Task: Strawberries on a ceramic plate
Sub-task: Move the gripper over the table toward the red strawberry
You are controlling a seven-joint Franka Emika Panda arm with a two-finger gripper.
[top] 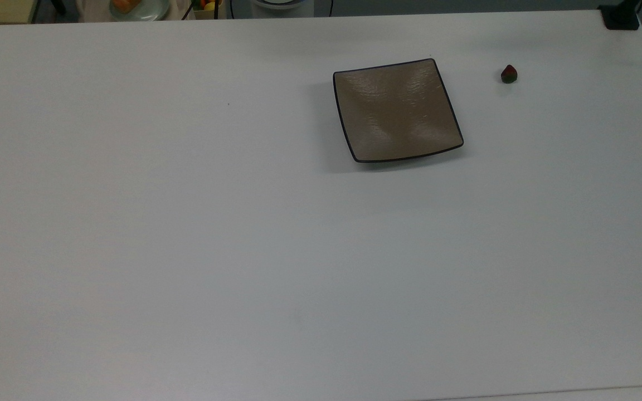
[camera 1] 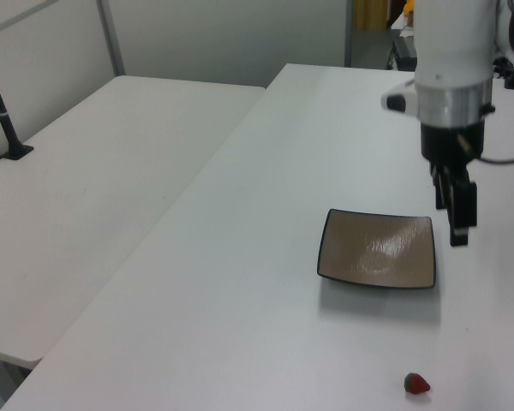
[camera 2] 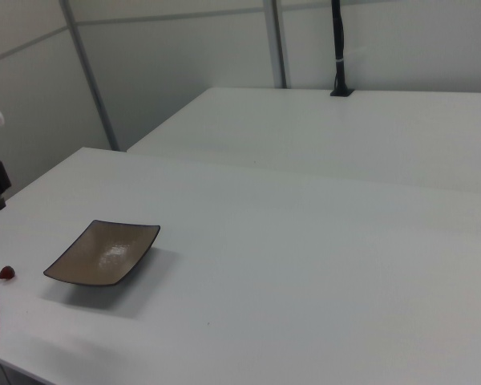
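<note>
The white table (top: 187,250) carries the square brown plate (top: 396,109), bare on top. The tool (camera 1: 461,224) hangs above the plate's edge on the left view's right; it is wide open. The strawberry (top: 509,74) lies on the table, well apart from the plate, on the top view's right.
</note>
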